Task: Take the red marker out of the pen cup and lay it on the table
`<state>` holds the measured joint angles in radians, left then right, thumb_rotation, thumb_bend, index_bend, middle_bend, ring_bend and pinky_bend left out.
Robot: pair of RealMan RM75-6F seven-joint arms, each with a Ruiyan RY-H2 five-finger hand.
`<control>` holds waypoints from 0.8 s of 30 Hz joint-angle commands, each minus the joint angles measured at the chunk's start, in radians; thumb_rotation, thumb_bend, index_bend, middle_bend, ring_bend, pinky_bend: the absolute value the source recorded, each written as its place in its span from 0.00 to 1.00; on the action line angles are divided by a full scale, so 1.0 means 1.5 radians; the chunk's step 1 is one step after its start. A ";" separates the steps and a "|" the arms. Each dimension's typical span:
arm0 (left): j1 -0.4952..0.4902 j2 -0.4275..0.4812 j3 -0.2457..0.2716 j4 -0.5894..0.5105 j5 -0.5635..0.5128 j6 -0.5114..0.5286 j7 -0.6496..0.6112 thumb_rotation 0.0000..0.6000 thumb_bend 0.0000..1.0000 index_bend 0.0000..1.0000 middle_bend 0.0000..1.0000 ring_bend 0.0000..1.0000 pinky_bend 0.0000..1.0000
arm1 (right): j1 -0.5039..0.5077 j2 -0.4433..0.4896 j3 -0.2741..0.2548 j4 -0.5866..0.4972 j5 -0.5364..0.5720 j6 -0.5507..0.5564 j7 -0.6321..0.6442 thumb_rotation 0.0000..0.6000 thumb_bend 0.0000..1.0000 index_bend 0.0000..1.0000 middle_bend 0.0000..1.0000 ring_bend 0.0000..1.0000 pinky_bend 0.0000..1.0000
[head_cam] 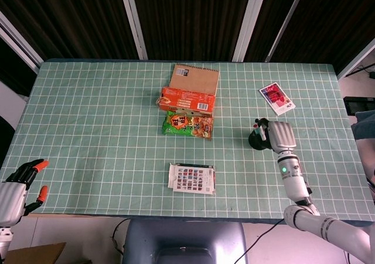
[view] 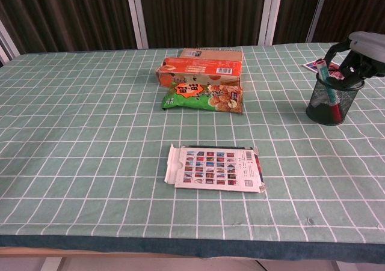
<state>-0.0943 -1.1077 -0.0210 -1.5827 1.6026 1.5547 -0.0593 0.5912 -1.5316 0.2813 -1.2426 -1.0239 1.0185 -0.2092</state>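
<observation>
Fingers [head_cam: 265,130] of our right hand [head_cam: 280,135] curl over the rim of the black mesh pen cup [head_cam: 256,140] in the head view, with the red marker [head_cam: 257,127] standing in the cup just beside them, though we cannot tell whether they pinch it; our left hand [head_cam: 14,185] sits far off at the table's near left corner, fingers spread and holding nothing. In the chest view the right hand [view: 361,57] hovers above the pen cup [view: 332,98], its dark fingers [view: 348,63] reaching down to the marker's [view: 325,77] top, which leans inside the cup.
</observation>
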 commanded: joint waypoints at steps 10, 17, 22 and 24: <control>0.001 0.000 0.001 0.000 0.002 0.001 -0.002 1.00 0.46 0.22 0.17 0.18 0.39 | -0.001 -0.001 -0.007 0.011 -0.009 -0.007 0.019 1.00 0.69 0.64 1.00 1.00 1.00; 0.001 0.000 0.001 0.000 0.002 0.001 0.000 1.00 0.46 0.22 0.17 0.18 0.39 | -0.007 0.001 -0.007 0.014 -0.030 0.007 0.045 1.00 0.93 0.75 1.00 1.00 1.00; 0.001 0.000 0.001 -0.001 0.002 0.001 0.000 1.00 0.46 0.22 0.17 0.18 0.39 | -0.015 0.011 -0.006 -0.003 -0.057 0.030 0.074 1.00 1.00 0.83 1.00 1.00 1.00; 0.001 0.000 0.001 -0.001 0.002 0.001 0.000 1.00 0.46 0.22 0.17 0.18 0.39 | -0.020 0.020 -0.005 -0.021 -0.070 0.041 0.089 1.00 1.00 0.83 1.00 1.00 1.00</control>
<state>-0.0935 -1.1082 -0.0197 -1.5838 1.6055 1.5557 -0.0587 0.5683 -1.5130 0.2725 -1.2549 -1.1137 1.0666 -0.0923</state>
